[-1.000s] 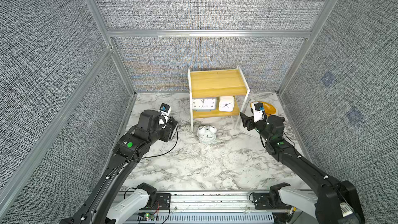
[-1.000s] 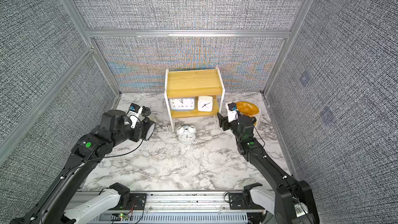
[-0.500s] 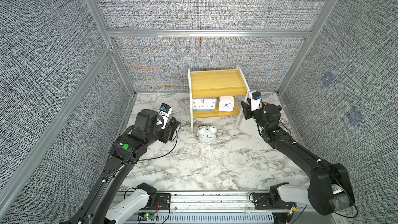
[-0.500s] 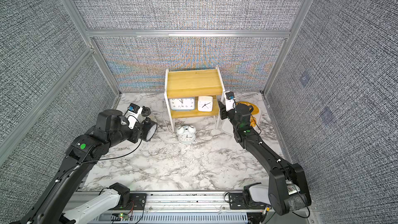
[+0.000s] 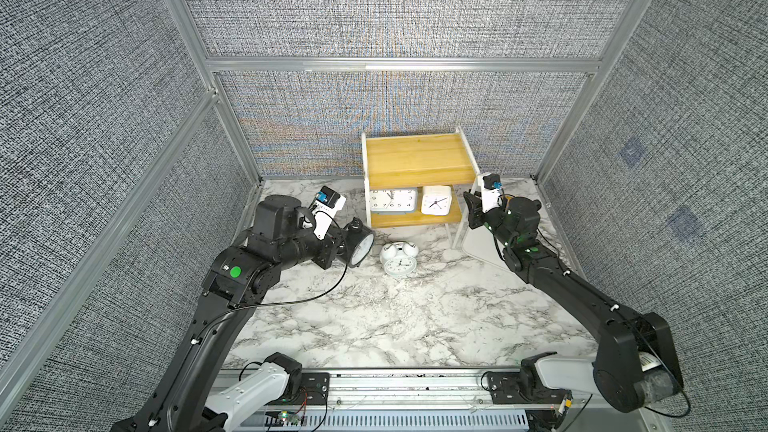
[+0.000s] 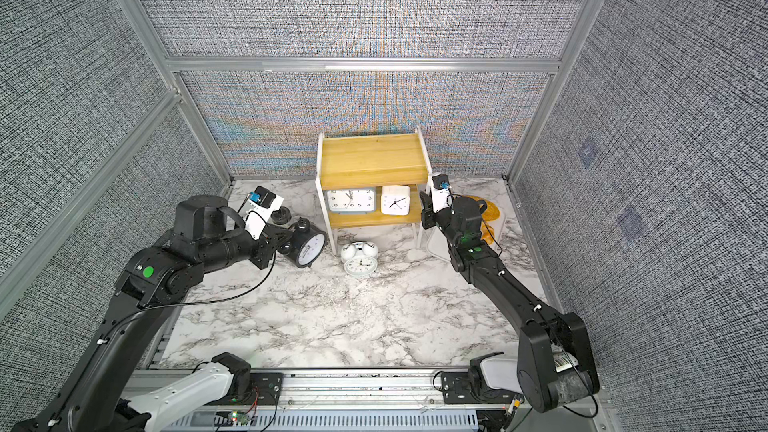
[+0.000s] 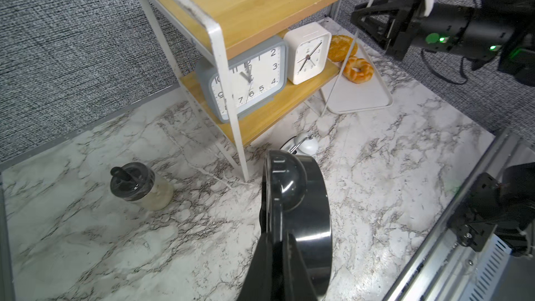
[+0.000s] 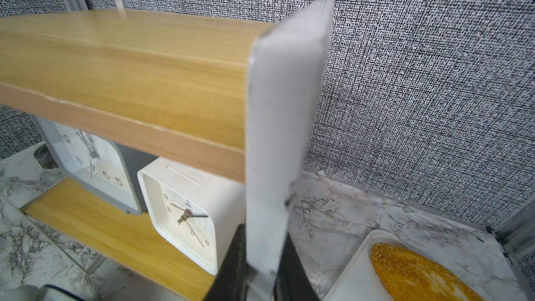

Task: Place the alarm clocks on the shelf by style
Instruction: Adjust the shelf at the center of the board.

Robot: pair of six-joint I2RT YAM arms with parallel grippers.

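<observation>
While your left fingers pinch the black clock, your right fingers clamp a shelf post. The white clock, jar and bread tray sit around its legs.

Table bears shelf, white twin-bell clock, tray, jar.

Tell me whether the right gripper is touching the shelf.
Touching. The right wrist view shows the right gripper with its jaws closed against both sides of the white corner upright of the shelf.
</observation>
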